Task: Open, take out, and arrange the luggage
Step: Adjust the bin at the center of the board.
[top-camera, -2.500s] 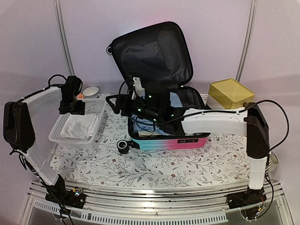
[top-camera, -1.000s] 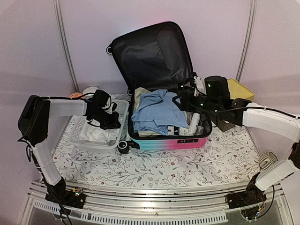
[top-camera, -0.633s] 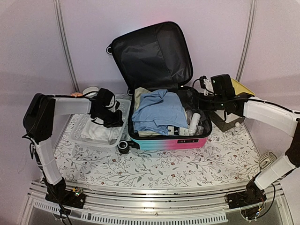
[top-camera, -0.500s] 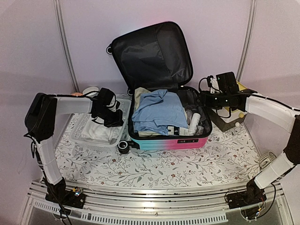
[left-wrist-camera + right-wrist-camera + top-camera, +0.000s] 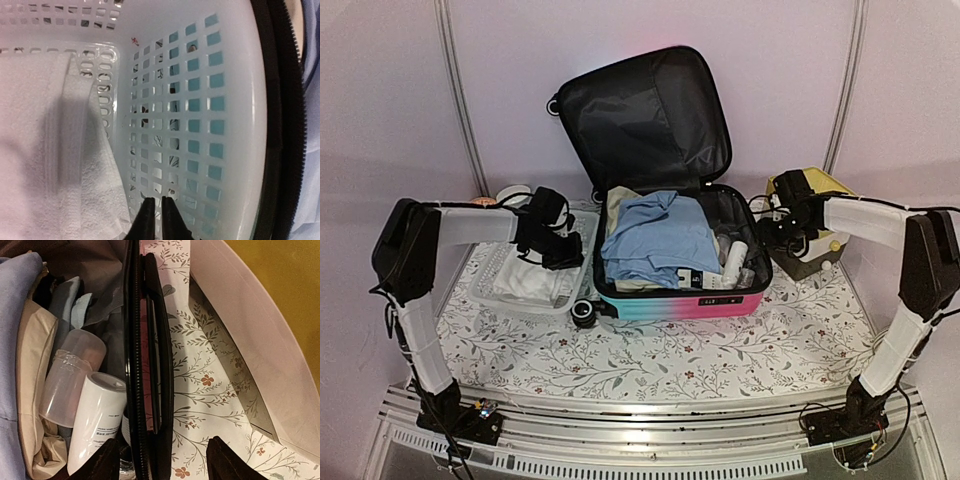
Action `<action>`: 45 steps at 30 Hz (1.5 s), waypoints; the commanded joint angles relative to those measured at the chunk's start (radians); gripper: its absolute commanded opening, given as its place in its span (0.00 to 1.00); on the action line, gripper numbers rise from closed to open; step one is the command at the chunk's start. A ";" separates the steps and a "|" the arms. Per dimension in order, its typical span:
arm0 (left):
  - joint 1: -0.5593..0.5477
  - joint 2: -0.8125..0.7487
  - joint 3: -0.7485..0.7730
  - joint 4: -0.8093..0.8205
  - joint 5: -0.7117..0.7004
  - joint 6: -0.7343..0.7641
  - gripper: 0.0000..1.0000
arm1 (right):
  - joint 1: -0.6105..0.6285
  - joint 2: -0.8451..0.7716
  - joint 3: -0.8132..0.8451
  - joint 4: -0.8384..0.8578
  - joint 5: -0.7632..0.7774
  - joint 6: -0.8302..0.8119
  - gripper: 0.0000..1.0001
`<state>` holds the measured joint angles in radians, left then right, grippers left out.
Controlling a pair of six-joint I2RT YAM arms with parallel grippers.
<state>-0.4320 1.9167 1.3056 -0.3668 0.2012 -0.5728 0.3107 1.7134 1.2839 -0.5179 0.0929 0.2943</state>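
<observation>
From above: luggage (image 5: 680, 302) open mid-counter (image 5: 650, 360), black fabric lid upright, glossy pink-turquoise shell. Perforated basket (image 5: 485, 290) tight against its left side.

Left wrist: left gripper (image 5: 154, 207) jaws nearly closed, empty, over the basket's gridded wall, beside nubby white towel (image 5: 40, 160).

Right wrist: right gripper (image 5: 165, 460) jaws wide, straddling the luggage's right zipper rim. Smooth white bottle (image 5: 97, 420) inside.

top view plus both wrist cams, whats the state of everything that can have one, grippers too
luggage: open, lid standing upright, packed
blue garment: crumpled on top inside the luggage
white bottle: lying down inside, by the right rim
white basket: holding a folded white towel
left gripper: shut, empty, over the basket
right gripper: open, empty, above the luggage's right rim
yellow-topped box: upright, partly hidden
</observation>
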 commanded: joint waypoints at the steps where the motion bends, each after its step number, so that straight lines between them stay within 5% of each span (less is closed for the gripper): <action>1: -0.042 -0.080 -0.055 0.050 0.012 0.020 0.13 | 0.002 0.031 0.032 -0.026 0.058 -0.016 0.59; 6: -0.012 -0.154 -0.095 0.013 -0.011 0.044 0.18 | 0.003 0.084 0.061 -0.016 0.041 -0.020 0.44; 9: -0.010 -0.230 -0.128 0.011 -0.008 0.057 0.35 | 0.000 0.111 0.077 -0.005 0.038 -0.018 0.38; 14: -0.012 -0.304 -0.179 0.044 0.058 0.059 0.49 | -0.007 0.172 0.136 0.008 0.032 -0.017 0.37; 20: -0.045 -0.268 -0.143 0.019 0.059 0.075 0.52 | -0.012 0.246 0.223 0.012 0.023 -0.019 0.32; 24: -0.057 -0.242 -0.137 0.008 0.052 0.078 0.53 | -0.020 0.269 0.254 0.009 0.036 -0.022 0.06; 30: -0.060 -0.199 -0.096 0.024 0.050 0.067 0.58 | -0.045 0.251 0.246 0.023 0.054 -0.008 0.03; 39: -0.088 -0.111 0.096 -0.017 0.040 0.054 0.47 | -0.051 0.251 0.237 0.041 0.032 -0.001 0.02; 45: -0.096 -0.046 0.166 -0.075 0.034 0.054 0.25 | -0.051 0.252 0.236 0.047 0.033 0.000 0.02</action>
<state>-0.5121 1.8286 1.4467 -0.3817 0.2401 -0.5201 0.2981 1.9614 1.5055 -0.5316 0.0906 0.2687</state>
